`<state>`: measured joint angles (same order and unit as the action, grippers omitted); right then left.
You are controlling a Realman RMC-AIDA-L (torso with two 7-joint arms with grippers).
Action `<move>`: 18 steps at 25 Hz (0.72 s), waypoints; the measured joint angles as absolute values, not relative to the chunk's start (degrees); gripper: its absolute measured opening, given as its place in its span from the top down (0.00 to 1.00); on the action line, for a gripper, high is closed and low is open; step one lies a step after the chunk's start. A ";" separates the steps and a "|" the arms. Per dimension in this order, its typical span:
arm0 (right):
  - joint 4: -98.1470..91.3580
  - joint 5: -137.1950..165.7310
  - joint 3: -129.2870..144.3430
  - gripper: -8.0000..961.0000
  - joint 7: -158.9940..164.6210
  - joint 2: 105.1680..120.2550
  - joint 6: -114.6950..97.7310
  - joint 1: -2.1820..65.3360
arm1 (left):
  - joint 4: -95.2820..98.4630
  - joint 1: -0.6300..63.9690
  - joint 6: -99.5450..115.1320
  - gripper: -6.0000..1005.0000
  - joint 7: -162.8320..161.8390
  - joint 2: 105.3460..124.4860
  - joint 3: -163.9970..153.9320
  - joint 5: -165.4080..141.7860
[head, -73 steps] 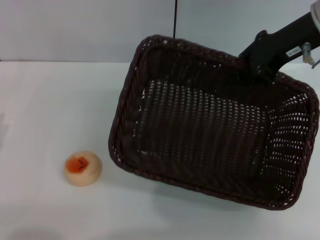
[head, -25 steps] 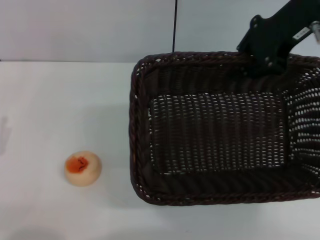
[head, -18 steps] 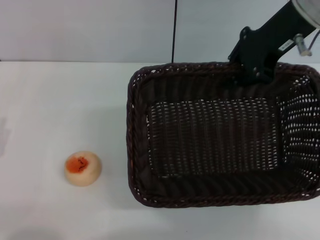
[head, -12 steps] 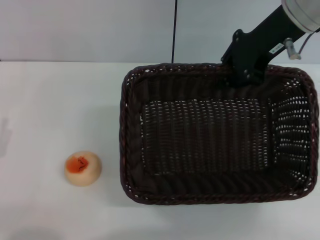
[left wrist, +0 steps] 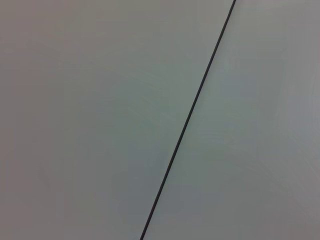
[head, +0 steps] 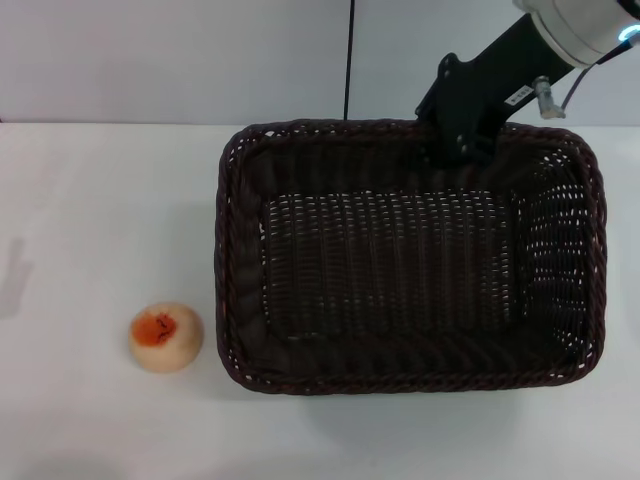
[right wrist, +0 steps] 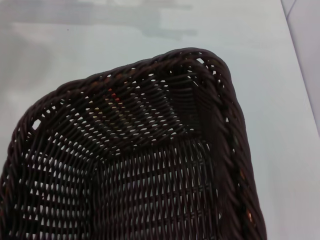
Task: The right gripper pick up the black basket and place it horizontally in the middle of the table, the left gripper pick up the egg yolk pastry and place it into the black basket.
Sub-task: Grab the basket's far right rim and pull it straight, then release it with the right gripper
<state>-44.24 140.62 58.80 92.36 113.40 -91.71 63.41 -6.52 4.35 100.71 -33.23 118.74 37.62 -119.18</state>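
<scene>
One basket sits on the table [head: 90, 200]: the black basket [head: 400, 260], big and woven, mouth up, with nothing inside it that I can see, only bare weave across its floor. Its long axis runs left to right across the table, its long sides square to the table's far edge, and it lies flat, a little right of centre. The right gripper [head: 455, 135] comes down from the far right onto the basket's far rim, touching it toward the right half; whether its fingers are pinching the rim I cannot tell, since the wrist hides them. The egg yolk pastry [head: 165, 337] rests on the bare table just left of the basket's near-left corner, apart from it, orange patch up. The left gripper is nowhere in sight.
</scene>
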 joint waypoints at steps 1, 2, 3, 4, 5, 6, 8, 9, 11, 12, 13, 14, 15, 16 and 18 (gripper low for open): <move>-44.06 140.62 59.10 0.80 92.33 113.50 -91.29 63.45 | -6.67 4.20 100.71 0.17 -33.23 118.74 37.61 -119.18; -43.79 140.62 59.36 0.80 92.31 113.63 -90.84 63.53 | -6.81 4.02 100.71 0.17 -33.23 118.74 37.61 -119.18; -43.52 140.62 59.62 0.79 92.30 113.73 -90.41 63.59 | -6.85 3.90 100.71 0.17 -33.23 118.74 37.61 -119.17; -43.22 140.63 59.92 0.79 92.29 113.78 -89.69 63.64 | -6.97 3.70 100.71 0.17 -33.22 118.74 37.61 -119.18; -42.91 140.63 60.11 0.79 92.26 113.86 -88.97 63.67 | -7.07 3.59 100.71 0.17 -33.23 118.74 37.61 -119.18; -42.62 140.63 60.23 0.79 92.14 114.00 -88.25 63.69 | -7.22 3.41 100.71 0.17 -33.23 118.74 37.62 -119.18; -42.40 140.63 60.26 0.79 91.83 114.34 -87.01 63.60 | -7.44 3.06 100.70 0.17 -33.22 118.74 37.58 -119.17; -42.39 140.63 60.28 0.79 91.64 114.65 -86.53 63.52 | -7.45 2.95 100.70 0.17 -33.22 118.74 37.48 -119.18; -42.41 140.63 60.29 0.79 91.31 115.01 -85.81 63.38 | -7.46 2.79 100.70 0.17 -33.23 118.74 37.18 -119.18; -42.39 140.64 60.29 0.79 90.90 115.15 -85.65 63.38 | -7.47 2.77 100.70 0.17 -33.23 118.74 37.04 -119.17; -42.32 140.64 60.29 0.78 90.40 115.27 -85.57 63.40 | -7.47 2.76 100.70 0.17 -33.23 118.74 36.94 -119.18; -42.26 140.63 60.29 0.78 89.96 115.41 -85.55 63.46 | -7.47 2.75 100.71 0.17 -33.22 118.74 36.85 -119.18; -42.22 140.64 60.40 0.78 89.62 115.60 -85.52 63.53 | -7.48 2.73 100.75 0.17 -33.22 118.74 36.75 -119.18; -42.20 140.64 60.57 0.78 89.41 115.77 -85.48 63.61 | -7.47 2.72 100.79 0.17 -33.22 118.74 36.67 -119.17; -42.19 140.64 60.94 0.78 89.35 116.03 -85.42 63.73 | -7.47 2.67 100.92 0.17 -33.22 118.74 36.35 -119.18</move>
